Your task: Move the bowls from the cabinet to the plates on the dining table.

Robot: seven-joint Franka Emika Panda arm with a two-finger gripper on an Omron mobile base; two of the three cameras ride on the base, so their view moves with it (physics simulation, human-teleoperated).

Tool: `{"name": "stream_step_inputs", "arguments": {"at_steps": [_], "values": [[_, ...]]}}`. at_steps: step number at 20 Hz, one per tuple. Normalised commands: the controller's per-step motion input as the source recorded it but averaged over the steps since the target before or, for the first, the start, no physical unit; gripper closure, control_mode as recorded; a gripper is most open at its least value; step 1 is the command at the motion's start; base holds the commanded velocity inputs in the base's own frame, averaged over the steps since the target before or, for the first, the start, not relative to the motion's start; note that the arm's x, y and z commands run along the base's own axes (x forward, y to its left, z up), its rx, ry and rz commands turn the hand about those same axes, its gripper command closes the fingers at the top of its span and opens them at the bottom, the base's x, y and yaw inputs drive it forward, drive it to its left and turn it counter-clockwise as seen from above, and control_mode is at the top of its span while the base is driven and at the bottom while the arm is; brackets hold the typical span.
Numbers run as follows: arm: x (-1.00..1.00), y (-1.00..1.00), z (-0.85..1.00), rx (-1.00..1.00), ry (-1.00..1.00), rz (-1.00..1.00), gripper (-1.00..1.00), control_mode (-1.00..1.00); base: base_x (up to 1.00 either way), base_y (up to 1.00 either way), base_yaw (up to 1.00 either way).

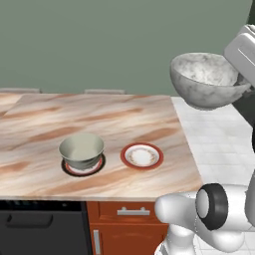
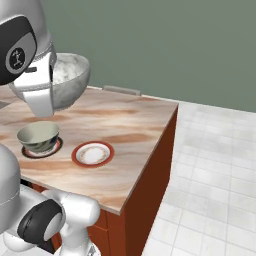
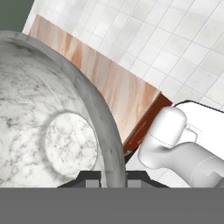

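Pinching the marble bowl [image 1: 206,79] by its rim between gripper [image 3: 113,178] fingertips, high beyond the dining table [image 1: 99,119] end; red-rimmed plate [image 1: 142,156] lying below, leftward, beside the filled black-rimmed plate [image 1: 83,168].

Black plate [image 1: 83,170] mostly hidden beneath grey bowl [image 1: 81,150]; just a rim sliver visible in both base views, pattern impossible to read. Marble bowl [image 1: 206,80] partly covered by the arm on its right side in the left base view, and by the hand on its left side in the right base view. Cut off by left and bottom edges in the hand view. Fingers [image 3: 135,179] barely visible at the rim, tips lost behind the bottom band. Table [image 1: 40,124] cut by the left edge. Red plate [image 1: 142,156] pattern too small to read.
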Motion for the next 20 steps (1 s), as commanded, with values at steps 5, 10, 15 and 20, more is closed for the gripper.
{"name": "stream_step_inputs", "arguments": {"at_steps": [5,10,15,20], "values": [[0.09,0.08,-0.05,0.0,0.0,-0.01,1.0,-1.0,0.41,0.28,-0.03],[0.4,0.45,-0.33,-0.01,0.01,-0.04,1.0,-1.0,0.0,0.0,0.0],[0.42,0.37,-0.4,-0.02,0.03,-0.04,1.0,-1.0,0.0,0.0,0.0],[0.42,0.19,-0.48,0.04,-0.01,0.0,1.0,-1.0,0.0,0.0,0.0]]}}
